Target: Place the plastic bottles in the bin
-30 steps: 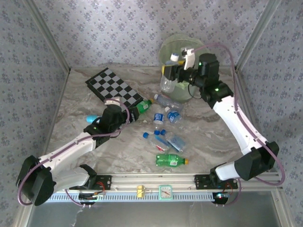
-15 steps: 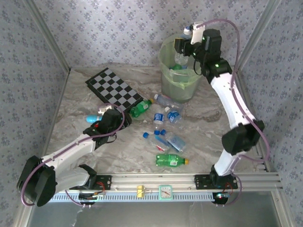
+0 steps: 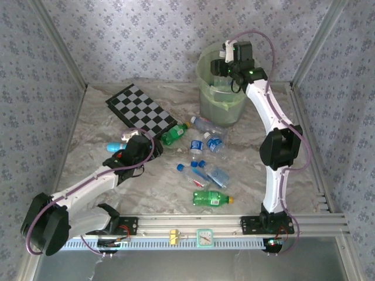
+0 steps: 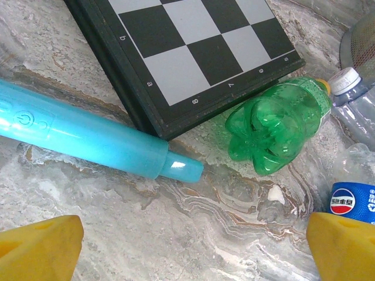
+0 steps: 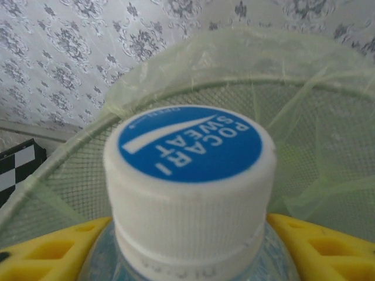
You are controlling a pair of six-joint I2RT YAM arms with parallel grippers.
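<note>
Plastic bottle point(image 5: 190, 170), Pocari Sweat cap readable from the wrist, pinched by right fingers point(image 5: 328, 246) over bin point(image 5: 304, 88); left fingers point(image 4: 35, 246) spread apart.

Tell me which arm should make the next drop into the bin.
Right. The right hand grips a white-capped bottle above the bin; the left hand is open, empty, near a green bottle.
</note>
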